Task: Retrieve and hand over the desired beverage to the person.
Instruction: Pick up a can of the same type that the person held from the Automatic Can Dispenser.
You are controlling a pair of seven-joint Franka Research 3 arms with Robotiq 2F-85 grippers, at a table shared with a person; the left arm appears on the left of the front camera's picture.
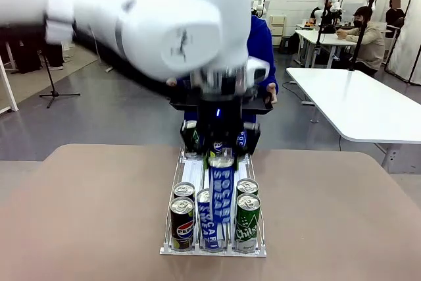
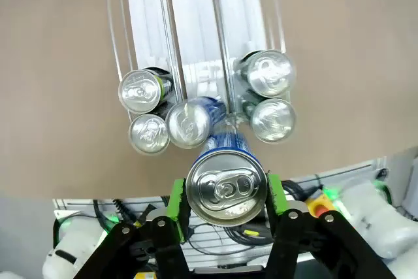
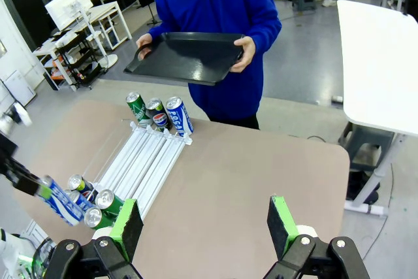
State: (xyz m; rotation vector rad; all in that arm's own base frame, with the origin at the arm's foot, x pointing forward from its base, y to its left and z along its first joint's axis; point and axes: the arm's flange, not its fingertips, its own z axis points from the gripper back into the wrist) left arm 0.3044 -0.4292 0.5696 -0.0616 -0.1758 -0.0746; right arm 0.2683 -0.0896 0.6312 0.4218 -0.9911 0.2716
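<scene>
My left gripper (image 2: pixel 225 194) is shut on a blue Pocari Sweat can (image 2: pixel 226 189), its green pads (image 2: pixel 176 200) pressed against both sides. In the front view the left gripper (image 1: pixel 220 137) holds this can (image 1: pixel 222 192) upright just above the middle lane of the white can rack (image 1: pixel 191 174). The person (image 3: pixel 215 11) in a blue hoodie stands at the far side, holding out a black tray (image 3: pixel 189 57) with both hands. My right gripper (image 3: pixel 204 227) is open over bare tabletop with nothing between its fingers.
Pepsi cans (image 1: pixel 182 218), another Pocari can (image 1: pixel 207 225) and green cans (image 1: pixel 247 218) stand at the rack's near end. Three more cans (image 3: pixel 157 114) stand at its far end. A white table (image 1: pixel 358 103) stands at the back right, with other people beyond it.
</scene>
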